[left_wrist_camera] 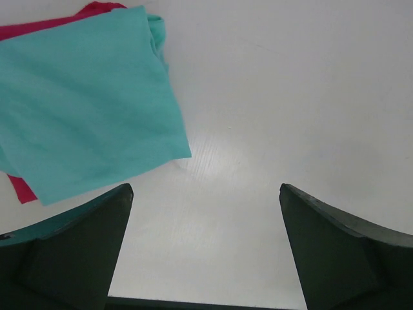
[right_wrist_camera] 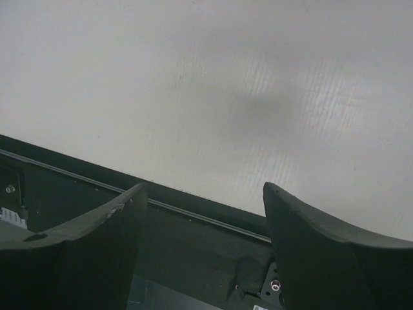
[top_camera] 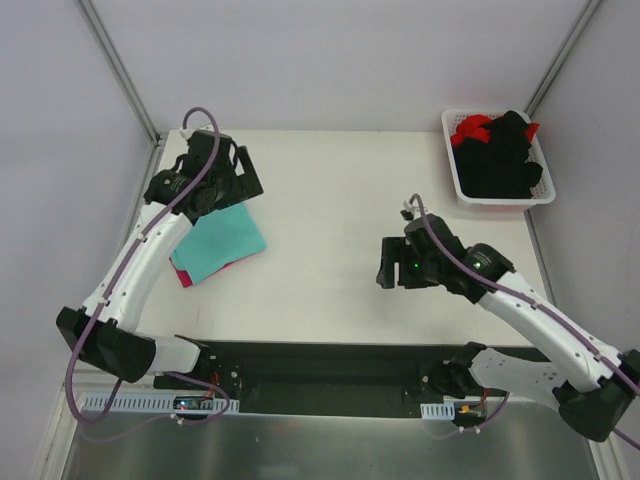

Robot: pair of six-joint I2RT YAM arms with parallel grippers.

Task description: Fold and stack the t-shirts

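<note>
Left gripper (left_wrist_camera: 205, 188) beside the teal t-shirt (left_wrist_camera: 90, 103) and right gripper (right_wrist_camera: 204, 185) well apart from it both released, empty; cloth judged limp and light, best pinched at a corner.

Teal shirt (top_camera: 225, 240), magenta shirt (left_wrist_camera: 23, 190), white basket (top_camera: 505, 201).

Plain white matte tabletop (top_camera: 340, 200) fills the middle, evenly lit, with a faint sheen. Pale grey panel walls (top_camera: 330, 60) close in behind and on both sides, with slim aluminium corner posts (top_camera: 118, 68) slanting up. A black mounting strip (top_camera: 330, 365) runs along the near edge, brushed metal sheet (top_camera: 330, 450) below it.
</note>
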